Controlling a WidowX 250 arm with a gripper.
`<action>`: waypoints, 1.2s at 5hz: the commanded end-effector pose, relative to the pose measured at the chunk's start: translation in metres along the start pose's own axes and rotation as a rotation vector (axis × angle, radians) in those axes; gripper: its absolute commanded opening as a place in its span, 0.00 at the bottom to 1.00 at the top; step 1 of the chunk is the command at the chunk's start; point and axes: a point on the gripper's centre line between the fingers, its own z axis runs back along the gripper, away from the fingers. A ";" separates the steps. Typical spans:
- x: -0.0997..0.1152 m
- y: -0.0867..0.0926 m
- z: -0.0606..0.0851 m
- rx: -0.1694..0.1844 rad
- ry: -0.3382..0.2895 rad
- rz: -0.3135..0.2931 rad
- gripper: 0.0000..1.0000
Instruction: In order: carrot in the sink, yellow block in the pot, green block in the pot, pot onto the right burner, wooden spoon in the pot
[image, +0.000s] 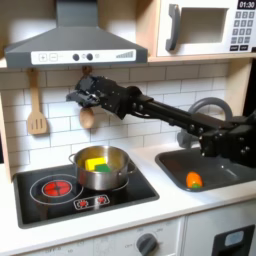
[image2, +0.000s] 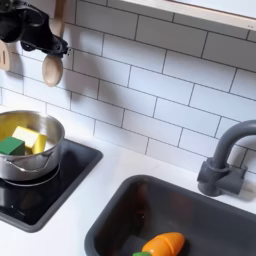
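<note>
The wooden spoon (image: 87, 116) (image2: 52, 68) hangs bowl-down against the tiled wall. My gripper (image: 79, 98) (image2: 40, 38) is at its handle, which the black fingers hide, so whether they are closed on it is unclear. Below stands the steel pot (image: 102, 170) (image2: 30, 160) on the burner at the first exterior view's right, holding the yellow block (image: 98, 160) (image2: 26, 134) and the green block (image: 93, 166) (image2: 12, 146). The carrot (image: 193, 180) (image2: 165, 243) lies in the dark sink (image: 225, 170) (image2: 210, 215).
A slotted wooden spatula (image: 37, 108) hangs on the wall left of the spoon. A range hood (image: 70, 45) overhangs the stove, and the red-lit left burner (image: 55, 187) is bare. The arched faucet (image: 215, 105) (image2: 225, 160) rises behind the sink. A microwave (image: 205, 28) sits above.
</note>
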 end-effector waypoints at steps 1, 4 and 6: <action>0.002 -0.006 0.008 -0.007 -0.036 -0.010 0.00; -0.005 -0.009 0.032 0.008 -0.057 -0.004 0.00; 0.002 -0.013 0.034 -0.004 -0.074 -0.016 0.00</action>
